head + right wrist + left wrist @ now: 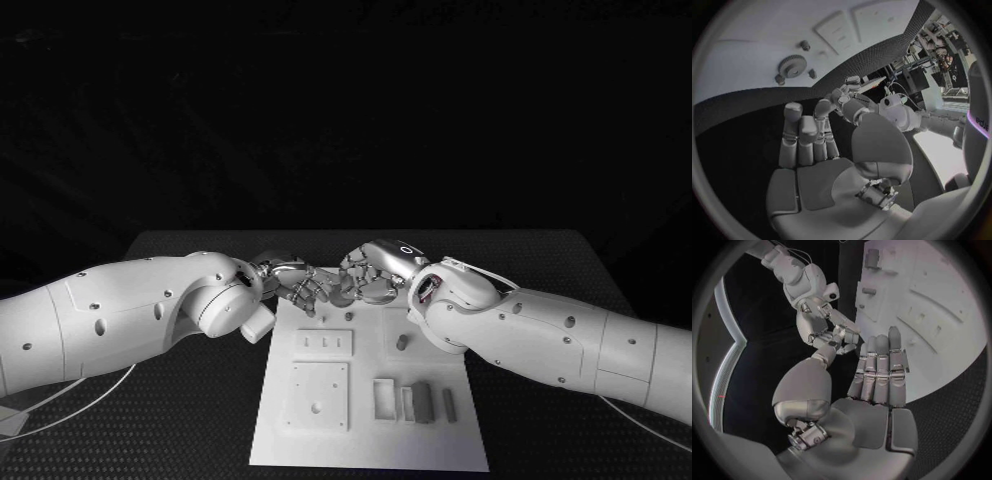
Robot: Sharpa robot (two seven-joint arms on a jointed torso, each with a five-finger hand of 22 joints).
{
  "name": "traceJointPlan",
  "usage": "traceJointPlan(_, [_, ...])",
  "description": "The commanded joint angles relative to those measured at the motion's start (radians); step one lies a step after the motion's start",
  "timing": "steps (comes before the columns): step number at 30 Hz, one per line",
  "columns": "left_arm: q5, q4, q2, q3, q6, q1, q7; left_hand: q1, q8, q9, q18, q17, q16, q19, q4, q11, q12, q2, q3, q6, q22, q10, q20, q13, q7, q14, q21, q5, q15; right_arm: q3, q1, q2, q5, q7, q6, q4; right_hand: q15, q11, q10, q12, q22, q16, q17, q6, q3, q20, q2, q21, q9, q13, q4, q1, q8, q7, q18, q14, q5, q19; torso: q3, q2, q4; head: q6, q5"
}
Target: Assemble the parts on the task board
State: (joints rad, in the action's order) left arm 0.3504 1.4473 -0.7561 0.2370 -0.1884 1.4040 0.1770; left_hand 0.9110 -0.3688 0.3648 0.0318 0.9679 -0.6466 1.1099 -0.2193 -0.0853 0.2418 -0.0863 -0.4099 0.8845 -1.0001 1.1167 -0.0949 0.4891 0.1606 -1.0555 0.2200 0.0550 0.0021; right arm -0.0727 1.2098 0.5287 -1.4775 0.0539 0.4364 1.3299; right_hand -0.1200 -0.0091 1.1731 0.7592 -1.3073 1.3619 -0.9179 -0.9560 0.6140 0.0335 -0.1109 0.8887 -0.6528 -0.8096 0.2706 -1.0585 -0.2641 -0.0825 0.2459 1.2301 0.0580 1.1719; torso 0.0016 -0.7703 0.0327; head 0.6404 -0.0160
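White task board point(369, 400) is seen at the lower middle of the head view; both hands meet at its far end; a gear point(792, 65) is shown by the right wrist view; left hand point(873, 390) and right hand point(817, 155) are partly open, holding nothing.

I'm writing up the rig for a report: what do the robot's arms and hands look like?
Both arms, left arm and right arm, have smooth white shells dotted with small dark holes. The left hand and right hand are silver metal with segmented fingers and grey pads. A thin pale cable loops under the left arm.
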Motion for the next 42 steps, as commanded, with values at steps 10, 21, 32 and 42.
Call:
traceJointPlan(10, [-0.028, 0.011, -0.003, -0.002, -0.014, 0.001, -0.045, 0.018, -0.001, 0.000, 0.013, -0.006, -0.005, 0.007, -0.019, -0.002, 0.002, 0.026, -0.007, 0.001, -0.004, 0.008, -0.003, 0.001, 0.002, 0.000, -0.008, -0.005, -0.003, 0.000, 0.000, 0.000, 0.024, -0.021, -0.026, -0.002, 0.052, 0.052, 0.033, -0.424, -0.017, -0.022, 0.026, 0.046, 0.013, 0.002, 0.010, -0.008, 0.023, 0.286, 0.014, -0.021, 0.042, -0.067, 0.016, 0.026, 0.001, -0.001, -0.0003, 0.000, 0.0002, 0.001, 0.002])
traceJointPlan(21, [-0.030, 0.011, 0.001, -0.002, -0.008, 0.001, -0.040, 0.022, 0.001, -0.001, 0.012, -0.007, -0.006, 0.007, -0.025, -0.002, 0.001, 0.031, -0.007, -0.002, -0.006, 0.007, -0.002, 0.001, 0.004, 0.002, -0.010, -0.005, -0.002, 0.000, 0.000, 0.000, 0.034, -0.026, -0.027, 0.003, 0.061, 0.061, 0.066, -0.538, -0.017, -0.027, 0.035, 0.048, 0.005, 0.002, 0.015, -0.012, 0.035, 0.354, 0.018, -0.047, 0.042, -0.076, 0.016, 0.037, 0.002, 0.002, 0.0007, 0.000, 0.0004, 0.001, 0.000])
traceJointPlan(32, [-0.031, 0.014, 0.010, -0.002, 0.028, 0.001, -0.004, -0.008, 0.003, -0.001, 0.011, -0.010, -0.009, 0.006, -0.009, -0.003, 0.000, 0.032, 0.003, -0.003, -0.008, 0.006, -0.002, 0.001, 0.006, 0.004, -0.014, -0.005, -0.001, 0.000, -0.001, 0.000, 0.035, -0.025, -0.009, 0.007, 0.059, 0.058, 0.083, -0.548, -0.017, -0.028, 0.037, 0.042, 0.000, 0.001, 0.014, -0.013, 0.036, 0.359, 0.017, -0.046, 0.038, -0.073, 0.016, 0.038, 0.002, 0.004, 0.0016, 0.000, 0.0007, 0.002, -0.003])
traceJointPlan(42, [-0.033, 0.009, 0.014, -0.002, 0.014, 0.001, 0.010, -0.035, 0.006, -0.001, 0.012, -0.013, -0.012, 0.006, 0.012, -0.003, -0.002, 0.023, 0.009, -0.005, -0.010, 0.005, -0.003, 0.001, 0.006, 0.006, -0.019, -0.006, -0.002, 0.000, -0.002, 0.001, 0.039, -0.027, 0.001, 0.013, 0.057, 0.056, 0.093, -0.555, -0.016, -0.028, 0.037, 0.037, -0.002, 0.001, 0.013, -0.014, 0.036, 0.361, 0.017, -0.044, 0.036, -0.071, 0.016, 0.039, 0.002, 0.006, 0.0009, 0.000, -0.0002, 0.002, -0.002])
